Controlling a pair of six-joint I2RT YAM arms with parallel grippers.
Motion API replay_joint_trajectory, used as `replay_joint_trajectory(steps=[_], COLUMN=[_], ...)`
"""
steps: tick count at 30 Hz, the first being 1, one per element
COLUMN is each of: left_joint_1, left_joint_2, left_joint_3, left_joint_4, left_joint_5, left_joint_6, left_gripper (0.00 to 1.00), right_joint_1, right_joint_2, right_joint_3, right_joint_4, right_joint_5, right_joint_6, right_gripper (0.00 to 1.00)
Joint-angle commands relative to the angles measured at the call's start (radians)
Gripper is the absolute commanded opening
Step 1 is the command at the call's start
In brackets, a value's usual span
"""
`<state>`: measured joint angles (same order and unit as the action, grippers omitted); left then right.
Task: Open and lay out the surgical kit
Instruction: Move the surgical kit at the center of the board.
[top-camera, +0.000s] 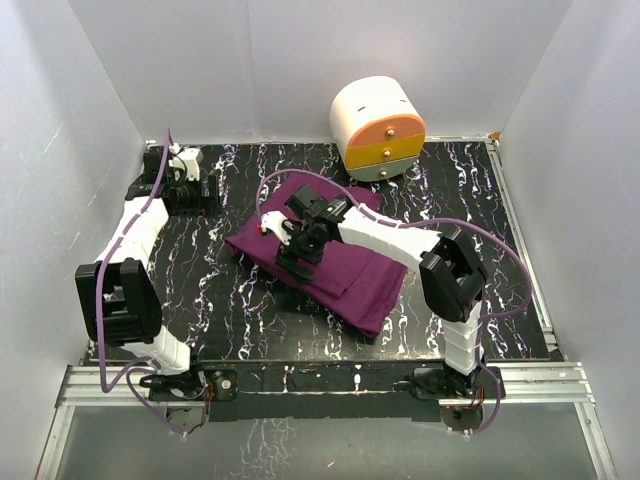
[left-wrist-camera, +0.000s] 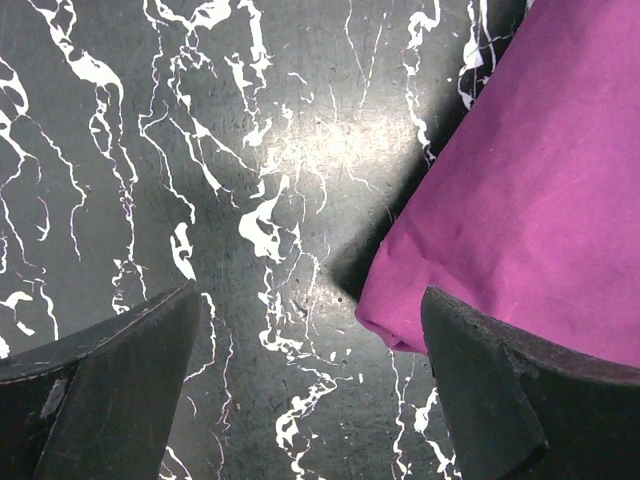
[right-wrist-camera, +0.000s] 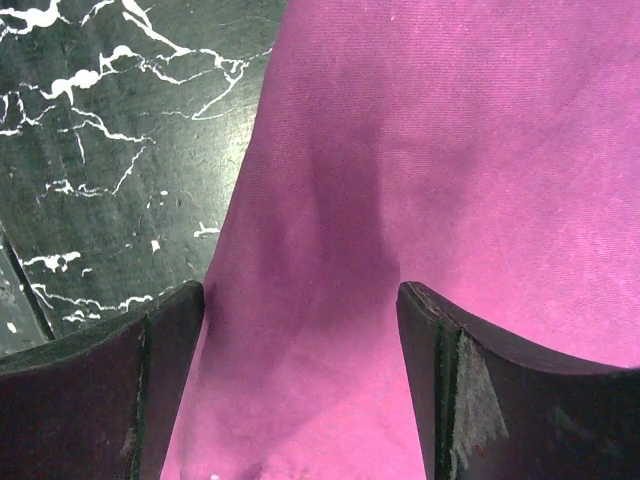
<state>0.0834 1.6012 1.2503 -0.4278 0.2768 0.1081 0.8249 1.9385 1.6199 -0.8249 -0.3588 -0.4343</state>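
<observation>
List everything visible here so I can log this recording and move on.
cloth bundle: one, purple, folded with its contents hidden, centre of the table
drawer cabinet: one, white with orange, yellow and grey fronts, far edge right of centre
table: one, black with white marbling
enclosure walls: white, on three sides
left arm: white and black, purple cable; left tool open over bare table beside the cloth's corner
right arm: white and black, purple cable; right tool open above the cloth
</observation>
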Motion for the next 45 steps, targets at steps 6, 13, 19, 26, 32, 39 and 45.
replay_joint_trajectory(steps=[6,13,19,26,32,39,45], left_joint_1=[0.003,0.003,0.003,0.003,0.003,0.003,0.002], left_joint_2=[-0.102,-0.123,-0.148,-0.184,-0.192,-0.186,-0.181], left_joint_3=[-0.029,-0.047,-0.073,-0.113,-0.148,-0.193,-0.240], left_joint_4=[0.032,0.038,0.047,0.071,0.081,0.098,0.136], left_joint_5=[0.022,0.039,0.051,0.075,0.095,0.135,0.199], left_joint_6=[-0.013,-0.004,0.018,0.050,0.086,0.106,0.105], left_gripper=[0.91,0.91,0.91,0.91,0.91,0.91,0.91], right_joint_1=[0.071,0.079,0.065,-0.088,-0.168,-0.223,-0.277], right_joint_2=[0.022,0.029,-0.028,-0.113,-0.186,-0.310,-0.385], right_joint_3=[-0.095,-0.097,-0.101,-0.039,-0.041,-0.102,-0.161], right_joint_4=[0.154,0.158,0.141,0.057,0.009,-0.020,-0.034], right_joint_5=[0.091,0.114,0.191,0.076,0.036,0.008,-0.016], right_joint_6=[0.098,0.129,0.101,0.074,0.043,-0.005,-0.042], right_gripper=[0.66,0.36,0.00,0.00,0.00,0.00,0.00])
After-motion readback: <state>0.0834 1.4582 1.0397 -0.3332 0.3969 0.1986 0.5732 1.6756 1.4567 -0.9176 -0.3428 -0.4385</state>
